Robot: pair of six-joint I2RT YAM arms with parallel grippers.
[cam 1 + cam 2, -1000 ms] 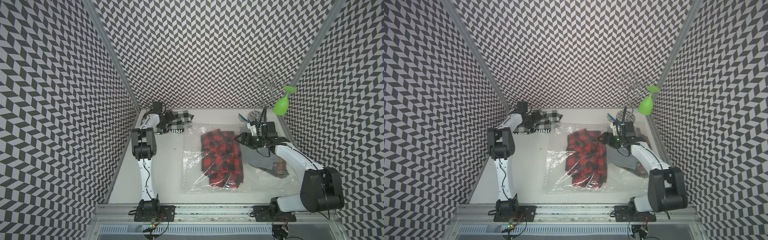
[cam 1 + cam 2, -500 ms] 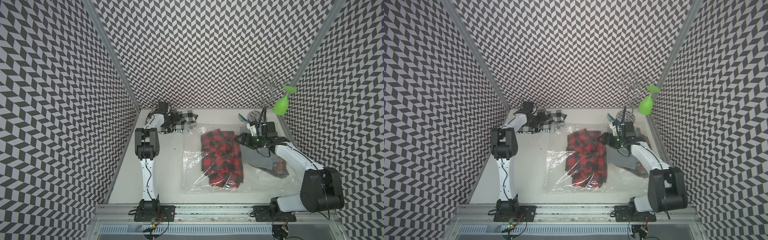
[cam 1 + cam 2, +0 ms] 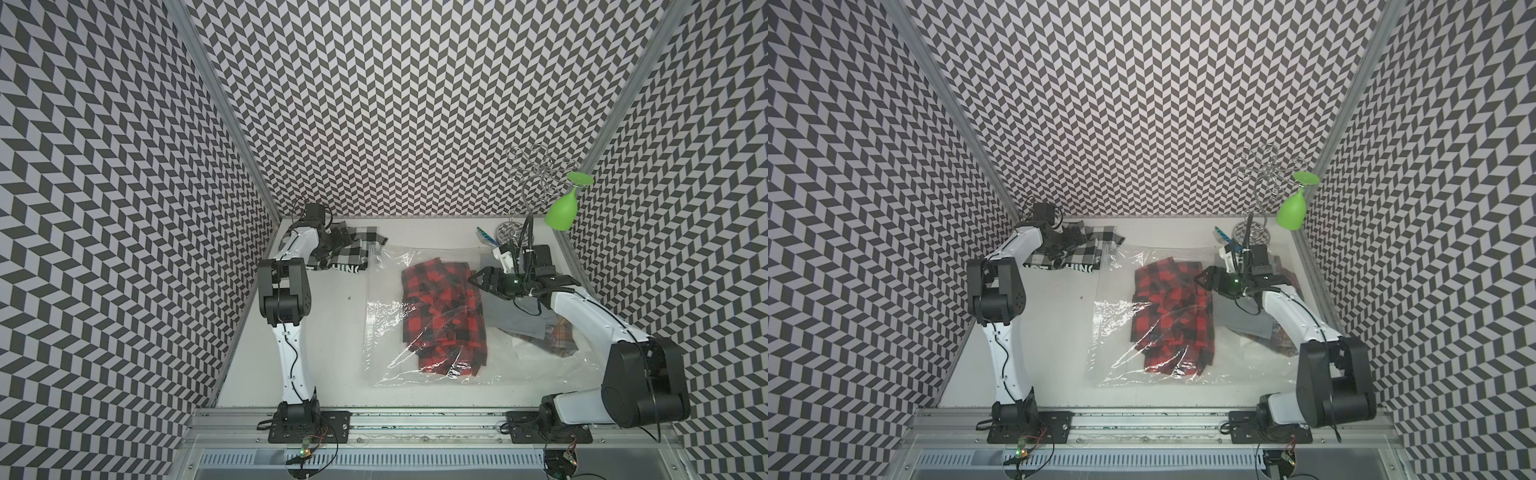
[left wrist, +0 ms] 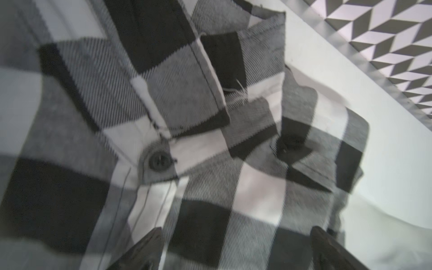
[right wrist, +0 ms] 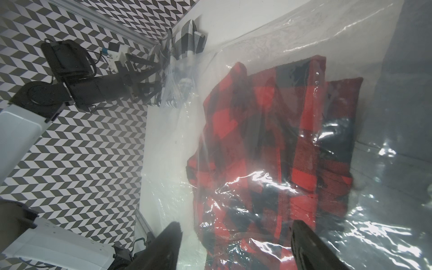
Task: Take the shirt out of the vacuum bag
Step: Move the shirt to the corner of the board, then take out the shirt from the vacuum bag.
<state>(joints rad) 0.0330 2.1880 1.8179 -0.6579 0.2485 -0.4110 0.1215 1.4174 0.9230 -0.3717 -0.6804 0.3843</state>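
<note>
**Q:** How do the jaws stand?

**A:** The left jaws are spread wide and released, with fingers [image 4: 145, 247] over the black-and-white checked cotton shirt [image 3: 353, 254] at 11 o'clock on the white bench [image 3: 324, 332]. The right jaws are parted and grasp nothing, with fingers [image 5: 163, 247] above the large clear crinkly plastic vacuum bag [image 3: 382, 324].

**Q:** And the bag?

**A:** It lies flat, from centre to 3 o'clock. A folded red-and-black checked shirt [image 3: 444, 303] and a grey garment [image 3: 515, 320] lie under its film. The right jaws hover at the red shirt's 2 o'clock corner.

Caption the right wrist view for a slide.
Open right gripper above a red-and-black plaid shirt lying inside the clear crinkly plastic vacuum bag.
</note>
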